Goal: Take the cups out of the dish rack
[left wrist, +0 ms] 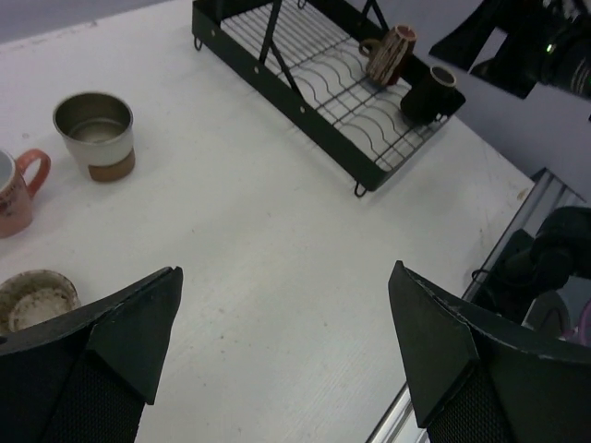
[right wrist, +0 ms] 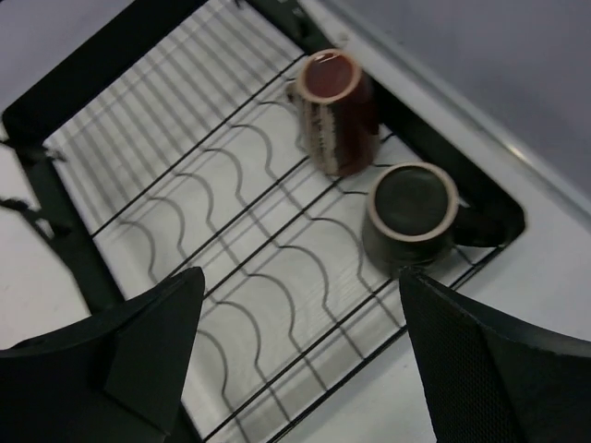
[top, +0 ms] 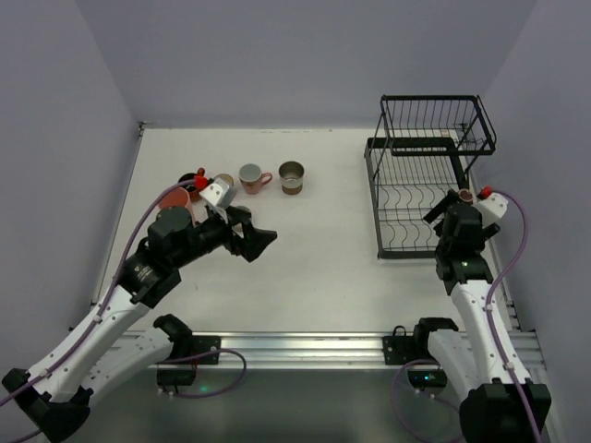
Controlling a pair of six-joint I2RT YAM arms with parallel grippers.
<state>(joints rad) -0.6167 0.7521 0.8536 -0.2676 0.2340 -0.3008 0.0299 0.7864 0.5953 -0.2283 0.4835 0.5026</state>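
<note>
Two cups (right wrist: 334, 111) sit in the dish rack (left wrist: 277, 92) | your right gripper (right wrist: 295, 360) hovers above, jaws wide to grasp | left gripper (left wrist: 286, 351) wide, empty

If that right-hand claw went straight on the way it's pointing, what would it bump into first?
Most likely the right gripper would meet the brown cup in the dish rack, just beside the dark cup. Depth is hard to judge, so it might clip that cup.

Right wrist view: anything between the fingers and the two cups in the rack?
Nothing visible. The open right fingers face the lower tray, with the dark cup and brown cup ahead, unobstructed.
</note>
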